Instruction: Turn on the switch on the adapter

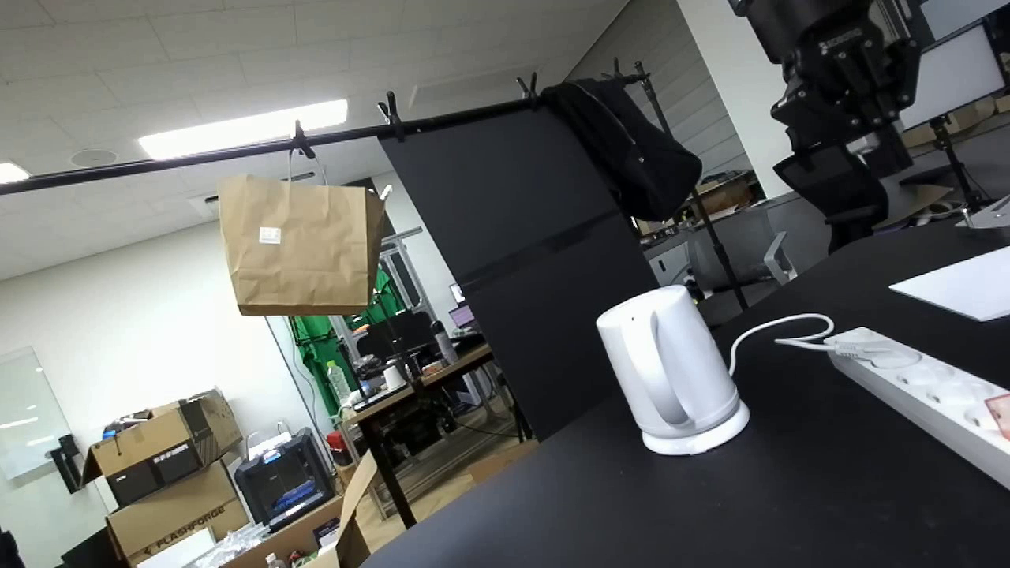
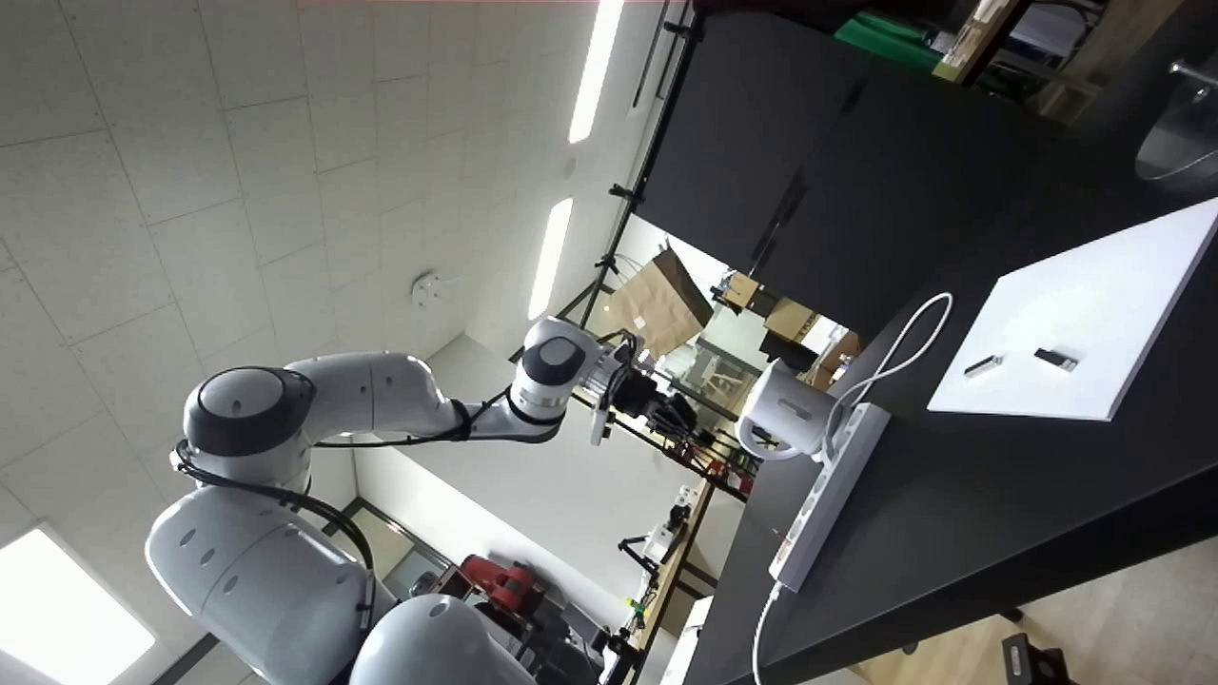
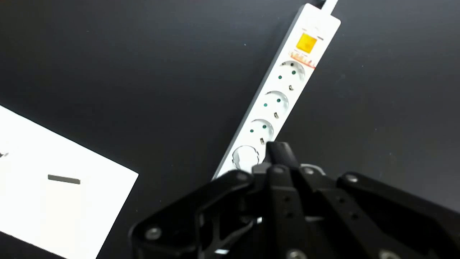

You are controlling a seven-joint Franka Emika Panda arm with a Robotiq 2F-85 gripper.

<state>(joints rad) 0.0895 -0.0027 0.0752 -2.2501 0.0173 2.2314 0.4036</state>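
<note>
closed and empty, a gripper [image 3: 279, 149] hangs above the power strip [image 3: 276, 96]; it should center over the strip's orange end switch [image 3: 306, 43] before pressing straight down.

A black jointed gripper [image 3: 281, 154] hides one end of a long white plastic power strip [image 3: 282, 83], opposite its square amber switch [image 3: 306, 42].

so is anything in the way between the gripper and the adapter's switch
Nothing visible between the gripper and the switch: in the wrist view it lies uncovered near one end of the adapter. In both exterior views the kettle stands near the opposite end, so it likely won't interfere.
</note>
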